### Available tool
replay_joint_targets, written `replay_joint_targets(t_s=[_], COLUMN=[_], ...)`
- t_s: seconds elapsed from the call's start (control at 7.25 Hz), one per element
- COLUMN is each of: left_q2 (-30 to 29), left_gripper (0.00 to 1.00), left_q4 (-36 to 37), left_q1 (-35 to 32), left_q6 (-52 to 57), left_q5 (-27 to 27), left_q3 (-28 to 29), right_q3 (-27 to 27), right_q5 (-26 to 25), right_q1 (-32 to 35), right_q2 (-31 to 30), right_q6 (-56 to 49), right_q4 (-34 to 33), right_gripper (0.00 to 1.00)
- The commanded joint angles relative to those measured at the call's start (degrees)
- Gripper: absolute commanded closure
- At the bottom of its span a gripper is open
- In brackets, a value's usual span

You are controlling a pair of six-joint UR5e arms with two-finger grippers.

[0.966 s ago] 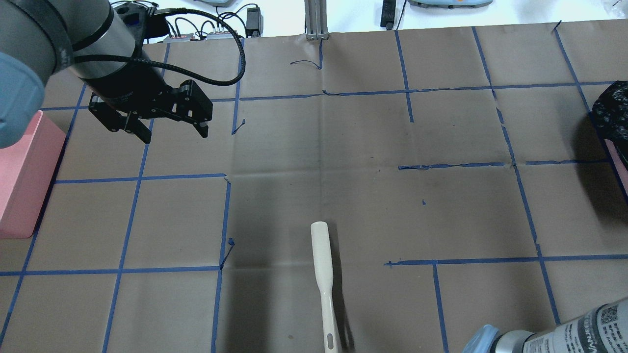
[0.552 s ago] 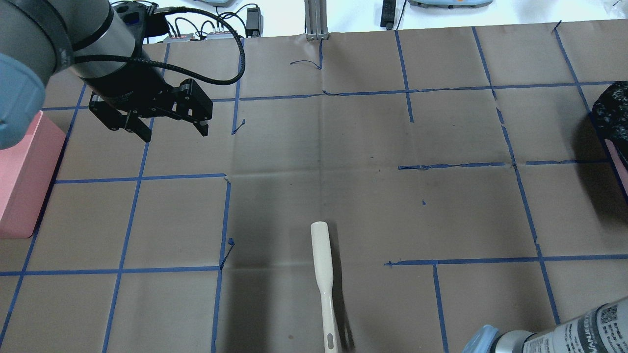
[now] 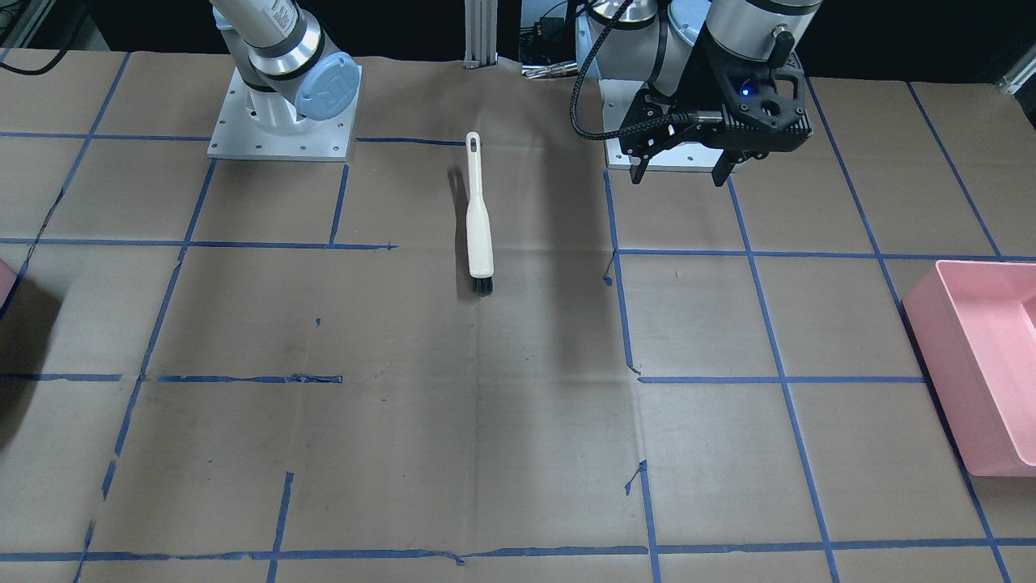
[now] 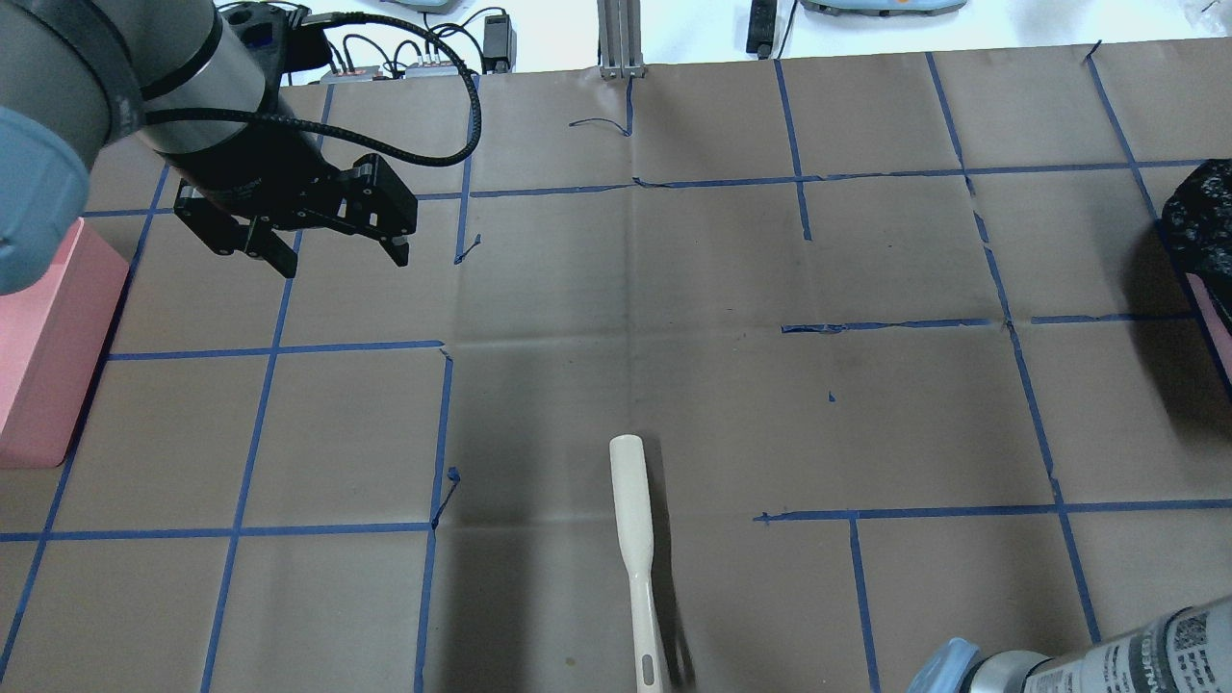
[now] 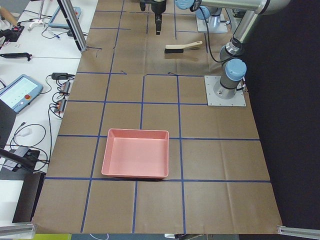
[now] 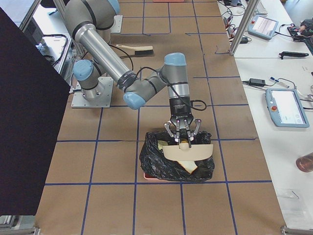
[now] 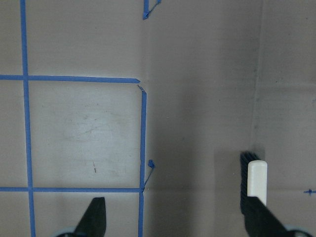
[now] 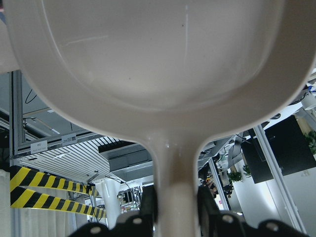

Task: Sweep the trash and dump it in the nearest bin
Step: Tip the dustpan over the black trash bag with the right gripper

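Observation:
My right gripper (image 6: 183, 140) is shut on the handle of the cream dustpan (image 6: 189, 152), held tilted over the black-bagged bin (image 6: 155, 159). A pink corner of the bin (image 6: 148, 175) shows under the bag. The right wrist view shows my fingers (image 8: 205, 207) clamped on the dustpan's handle (image 8: 174, 168). Pale bread-like pieces (image 6: 188, 167) lie in the bag under the pan; the potato-like lump is not clearly visible. My left gripper (image 4: 332, 252) is open and empty above the table, also in the front-facing view (image 3: 678, 174).
The cream brush (image 4: 630, 525) lies on the paper-covered table near the robot's base; its head shows in the left wrist view (image 7: 256, 181). A big pink tub (image 3: 983, 364) stands at the table's left end (image 5: 135, 159). Blue tape lines (image 4: 260, 351) cross the table.
My left gripper has not moved. The right forearm has shifted a little at the view's bottom right edge. The brush has not moved.

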Motion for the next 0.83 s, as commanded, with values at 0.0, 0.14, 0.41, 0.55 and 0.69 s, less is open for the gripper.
replay_joint_targets(t_s=[0.0, 0.14, 0.41, 0.55, 0.69], left_q2=[0.0, 0.0, 0.0, -0.1, 0.0], left_gripper=[0.00, 0.00, 0.00, 0.00, 0.00], left_q4=[0.1, 0.2, 0.2, 0.2, 0.2], left_q1=[0.0, 0.0, 0.0, 0.0, 0.0], left_q6=[0.0, 0.0, 0.2, 0.2, 0.8], left_q5=[0.0, 0.0, 0.1, 0.2, 0.3], left_q3=[0.0, 0.0, 0.0, 0.0, 0.0], right_q3=[-0.1, -0.1, -0.1, 0.3, 0.3], right_q5=[6.5, 9.0, 13.8, 14.7, 18.4], right_q1=[0.0, 0.0, 0.0, 0.0, 0.0], right_q2=[-4.5, -6.4, -10.4, -12.8, -14.6], right_q6=[7.5, 11.1, 19.0, 24.1, 28.0], right_q4=[13.3, 18.5, 28.9, 34.0, 38.4], right_gripper=[1.00, 1.00, 1.00, 1.00, 1.00])
